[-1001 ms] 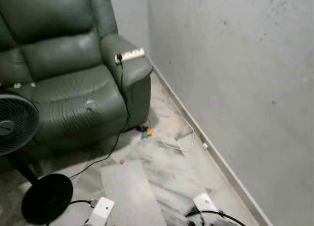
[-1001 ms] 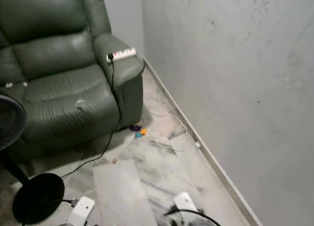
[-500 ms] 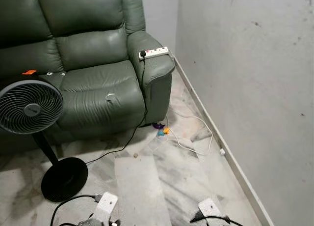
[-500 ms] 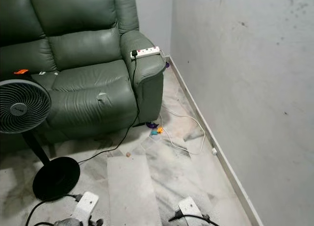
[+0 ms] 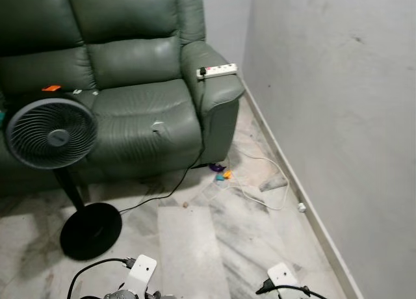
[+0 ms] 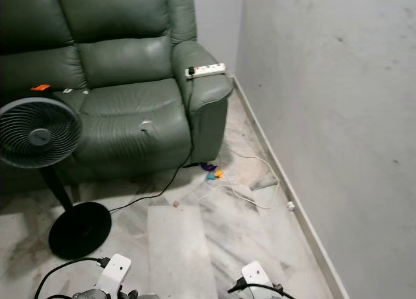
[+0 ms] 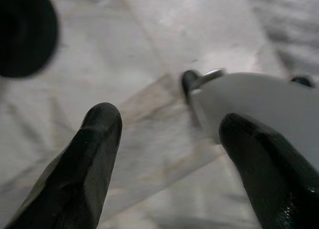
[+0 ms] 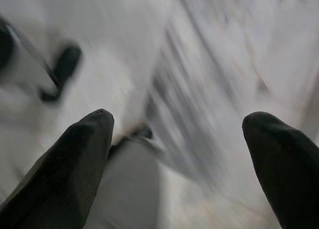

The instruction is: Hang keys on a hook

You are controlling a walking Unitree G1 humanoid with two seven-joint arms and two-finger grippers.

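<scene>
A small cluster of purple, blue and orange things [image 5: 221, 173] lies on the marble floor at the foot of the sofa's arm; it is too small to tell whether these are keys. Both arms hang low, their white wrist housings at the bottom edge, left [image 5: 142, 272] and right [image 5: 283, 275]. In the left wrist view my left gripper [image 7: 169, 154] is open over the floor with nothing between its fingers [image 7: 94, 154]. In the right wrist view, which is blurred, my right gripper [image 8: 184, 154] is also open and holds nothing.
A dark green leather sofa [image 5: 130, 97] stands ahead, a white power strip [image 5: 218, 69] on its arm. A black standing fan [image 5: 52, 133] with a round base [image 5: 91, 229] is at the left. A grey wall [image 5: 338, 104] runs along the right. White cable [image 5: 266, 182] trails by the skirting.
The whole picture has shifted rightward, so the camera has turned left; the fan and more of the sofa have come into view. No thing has visibly moved.
</scene>
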